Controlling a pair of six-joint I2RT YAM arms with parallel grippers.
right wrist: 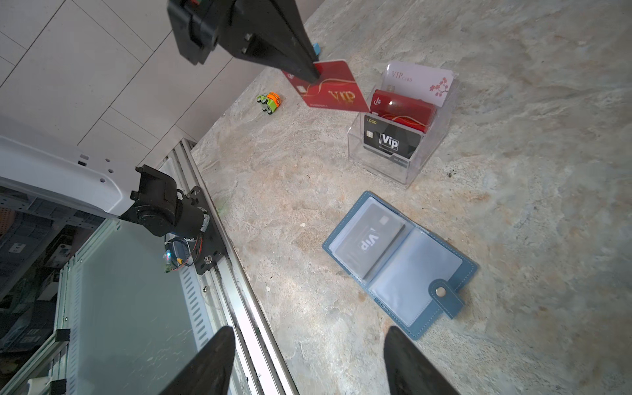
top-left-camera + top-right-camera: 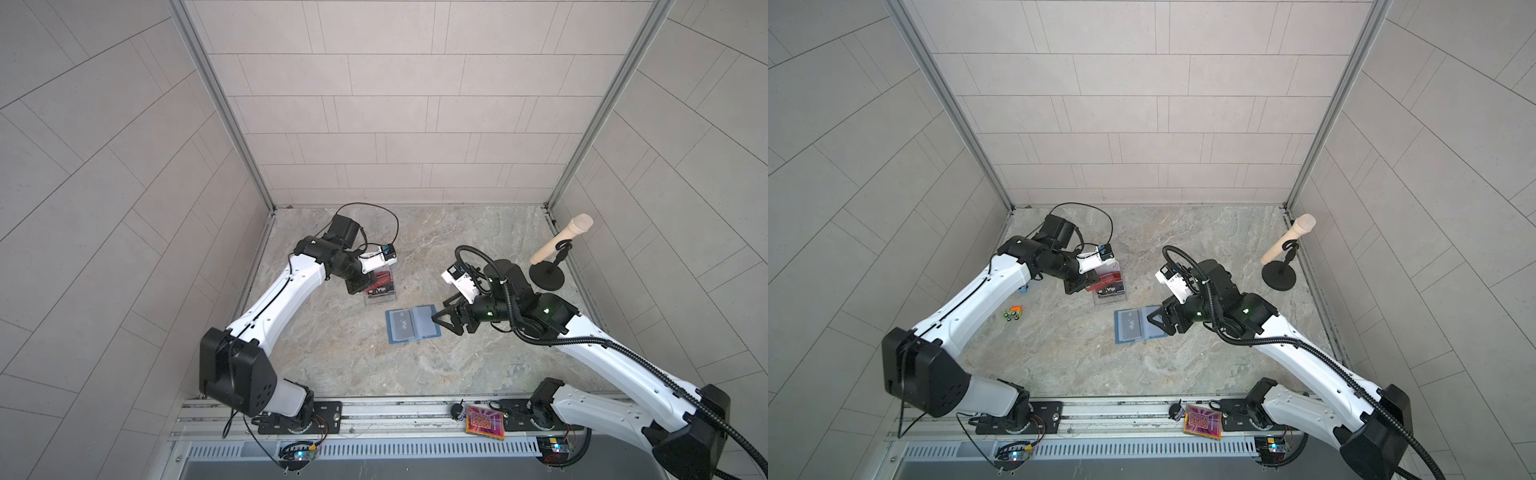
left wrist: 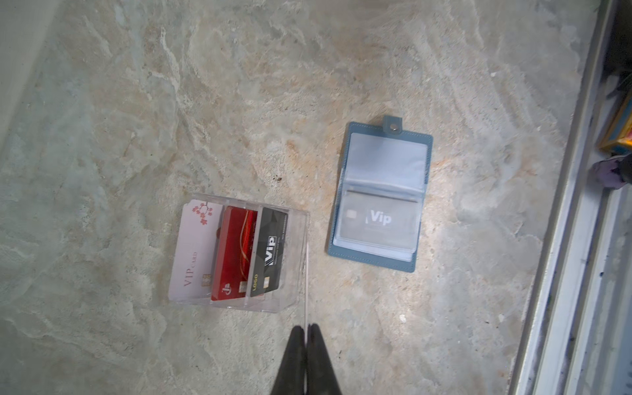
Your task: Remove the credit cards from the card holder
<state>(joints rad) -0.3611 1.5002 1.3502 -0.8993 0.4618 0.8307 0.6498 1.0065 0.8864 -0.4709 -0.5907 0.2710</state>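
Slate-blue leather-look card holder (image 2: 419, 322) (image 1: 413, 270), a booklet with a snap tab, lies open and flat on the marbled beige-grey stone-look tabletop (image 2: 415, 249), just below and ahead of my right gripper (image 1: 309, 328). That gripper is released, its jaws spread wide. It hangs over the tab side of the booklet and, in its wrist view, is clear of it. A grey credit card with white "Vip" (image 3: 376, 219) sits in the clear sleeve on the page farther from those fingers.

My left gripper (image 1: 312, 72) is clenched on a red credit card with gold "VIP" (image 1: 337, 94), pinched near one corner and held off the tabletop. Just ahead of its fingertips stands a clear acrylic tiered stand (image 3: 295, 260). The stand holds a pale whitish-pink card with a blossom print (image 3: 193, 249), a second red card (image 3: 234, 253) and a black card with white "Vip" (image 3: 270, 253). I cannot tell whether the held card touches the stand.

Setting: walls of pale grey tile-pattern panels (image 2: 374, 104), joined by aluminium corner posts (image 2: 222, 104), enclose the table. An aluminium rail (image 2: 395, 411) runs behind both grippers and carries the arm bases. An orange-pink patterned square tile (image 2: 485, 422) rests on the rail. A wooden microphone-shaped prop on a round black base (image 2: 561, 239) stands outboard of the right gripper, near the wall. A small green-and-orange toy car (image 2: 1012, 313) lies outboard of the left gripper.
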